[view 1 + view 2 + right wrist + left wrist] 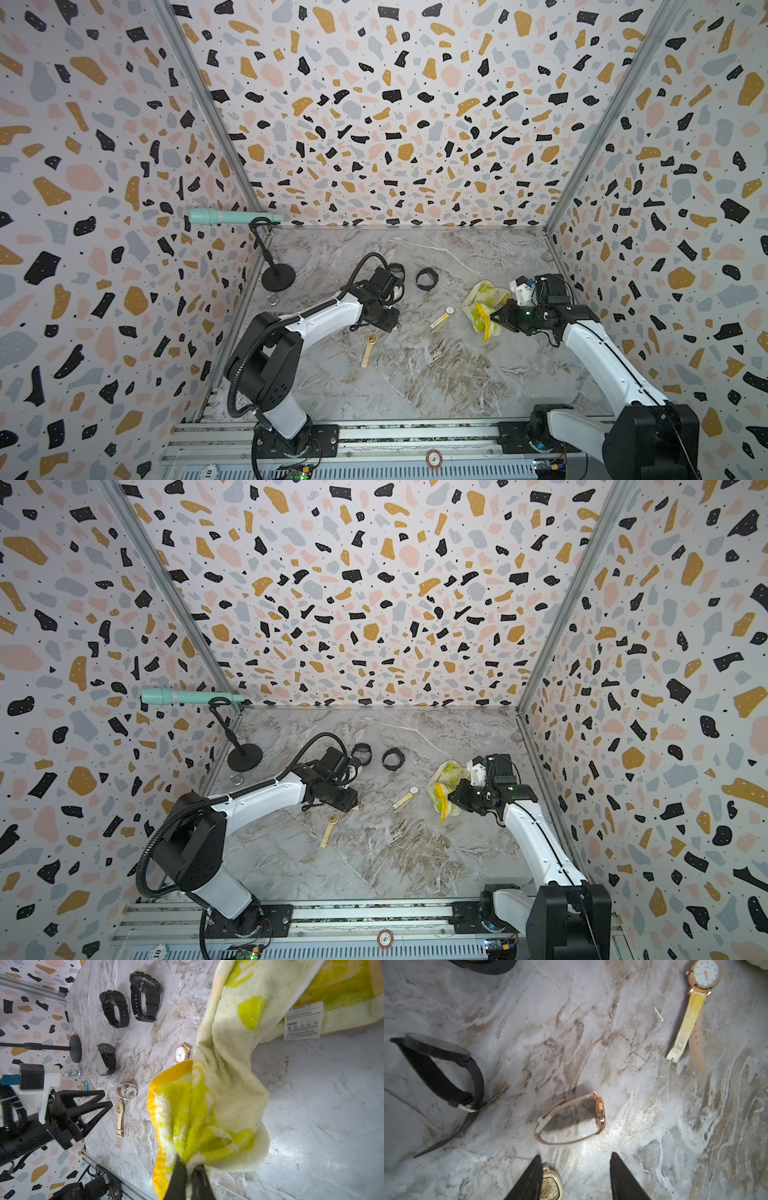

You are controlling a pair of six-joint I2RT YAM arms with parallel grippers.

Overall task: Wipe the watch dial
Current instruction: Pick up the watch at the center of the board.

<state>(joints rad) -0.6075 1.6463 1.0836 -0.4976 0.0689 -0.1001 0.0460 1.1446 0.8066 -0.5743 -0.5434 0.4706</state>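
1. The right gripper (189,1167) is pinching a bunched fold of the yellow-and-green towel (228,1064) between fingers pressed tight together. The rest of the cloth is hanging out from the tips and trailing onto the marble tabletop (415,374).
2. In both top views the towel is lying right of centre on the tabletop, directly left of the right gripper.
3. The left gripper (575,1157) is standing open. Its two black fingers are spread apart with nothing between them, low over the tabletop.
4. The rose-gold watch (600,1113) is lying on its edge just ahead of the open fingertips and clear of them. Its case is showing side-on and its beige strap is buckled into a loop.
5. The white-dial watch (449,310) is lying face up between the two grippers, near the left edge of the towel but apart from it. Its yellowed strap is pointing toward the lower left of the frame.
6. Which watch is the one for wiping cannot be told, and the towel is touching none of the dials.
7. A gold square-faced watch (370,338) is lying flat just below the left gripper in the top views. In the left wrist view one finger is covering part of it.
8. A slim black watch (436,1049) is resting on its edge farther from the left gripper.
9. Two chunky black watches (427,278) are sitting as closed loops in the upper centre of the tabletop, and the left one is partly hidden behind the left wrist.
10. A black microphone stand (278,276) is standing at the upper left corner of the tabletop, holding a mint-green microphone (224,217) level.
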